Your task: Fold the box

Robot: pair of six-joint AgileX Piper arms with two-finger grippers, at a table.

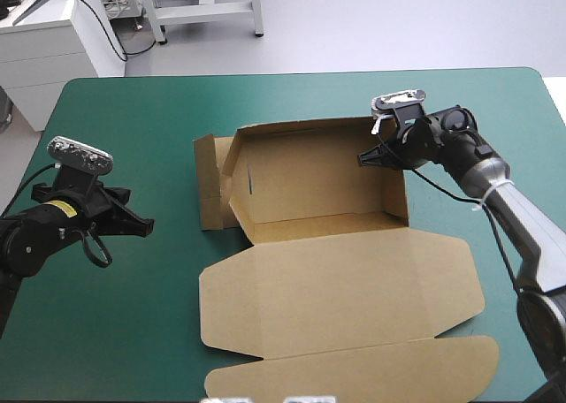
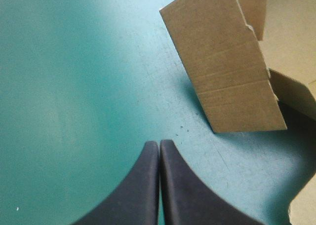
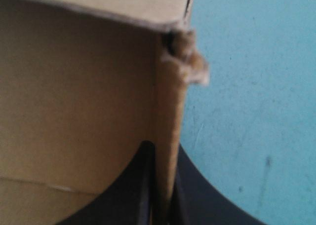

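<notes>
A table (image 1: 106, 102) with a teal-green cover (image 2: 74, 87) is filling most of the scene from above. A brown box (image 1: 309, 178) is tipped up near the middle of the table, a little toward the far edge, as an open tray with its walls standing. Its lid (image 1: 345, 284) is lying flat on the cover, stretching from the tray toward the table's near edge. The rounded end flap (image 1: 354, 375) of the lid is reaching almost to that edge. A loose side flap (image 1: 206, 184) is sticking out from the tray's left side toward the table's left edge, and it is appearing to lift slightly off the cover.

The right gripper (image 1: 364, 158) is coming in from the table's right side and is clamping the tray's right wall (image 3: 170, 111) close to the tray's far right corner. One black finger is sitting inside the tray and the other outside, with the board pinched between them. The upper corner of that wall, just ahead of the gripper, is looking torn and frayed.

The left gripper (image 1: 141, 224) is sitting over bare cover near the table's left edge, well apart from the box and grasping nothing. Its two black fingers (image 2: 143, 185) are pressing together into a single point aimed toward the box, with the side flap ahead of them and off to one side. The fingertips are well above the cover.
</notes>
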